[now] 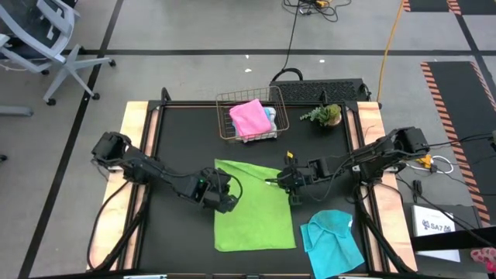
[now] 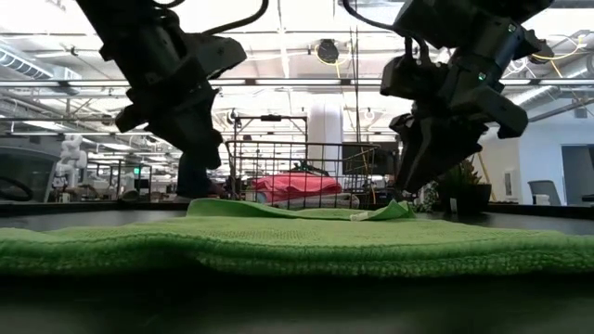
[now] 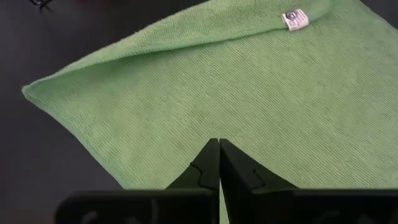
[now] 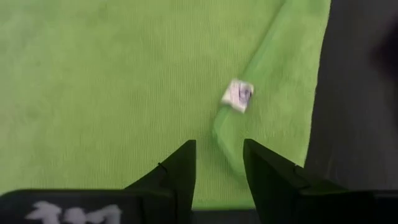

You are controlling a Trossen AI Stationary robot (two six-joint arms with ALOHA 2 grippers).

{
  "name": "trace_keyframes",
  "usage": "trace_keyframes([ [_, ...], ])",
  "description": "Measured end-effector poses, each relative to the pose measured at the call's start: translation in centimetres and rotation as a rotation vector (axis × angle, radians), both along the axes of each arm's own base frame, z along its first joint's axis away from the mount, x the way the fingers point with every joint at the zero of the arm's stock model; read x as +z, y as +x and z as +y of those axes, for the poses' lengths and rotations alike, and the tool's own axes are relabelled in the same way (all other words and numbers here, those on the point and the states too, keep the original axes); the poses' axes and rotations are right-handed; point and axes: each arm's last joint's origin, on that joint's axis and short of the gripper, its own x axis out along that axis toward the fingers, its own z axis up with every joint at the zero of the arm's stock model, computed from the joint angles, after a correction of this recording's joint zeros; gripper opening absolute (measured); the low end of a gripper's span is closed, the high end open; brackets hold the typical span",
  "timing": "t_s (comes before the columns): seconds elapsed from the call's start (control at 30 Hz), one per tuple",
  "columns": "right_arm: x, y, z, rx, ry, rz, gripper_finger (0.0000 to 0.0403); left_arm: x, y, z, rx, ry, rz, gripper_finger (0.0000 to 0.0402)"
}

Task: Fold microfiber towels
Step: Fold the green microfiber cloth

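Lime green towel (image 1: pixel 256 208) mid-worktop: closed left gripper (image 1: pixel 225 195) at its edge, right gripper (image 1: pixel 285 180) open above a turned-over corner that may spring back and spoil the fold.

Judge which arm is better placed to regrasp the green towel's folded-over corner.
Probably the right: the right gripper hangs open directly over the folded corner with the tag of the green towel. The left gripper is shut, farther away.
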Motion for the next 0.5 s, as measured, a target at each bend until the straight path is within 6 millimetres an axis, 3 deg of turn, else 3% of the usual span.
trace_keyframes([
  [0.17, -0.2, 0.6, 0.1, 0.021, -0.006, -0.055, 0.0124, 0.0, 0.2, 0.6, 0.018, 0.001, 0.001, 0.0008],
  [0.5, -2.6, 1.2, 0.2, 0.061, -0.01, 0.02, 0.0123, 0.0, 0.4, 1.0, 0.02, 0.005, 0.0, 0.002],
])
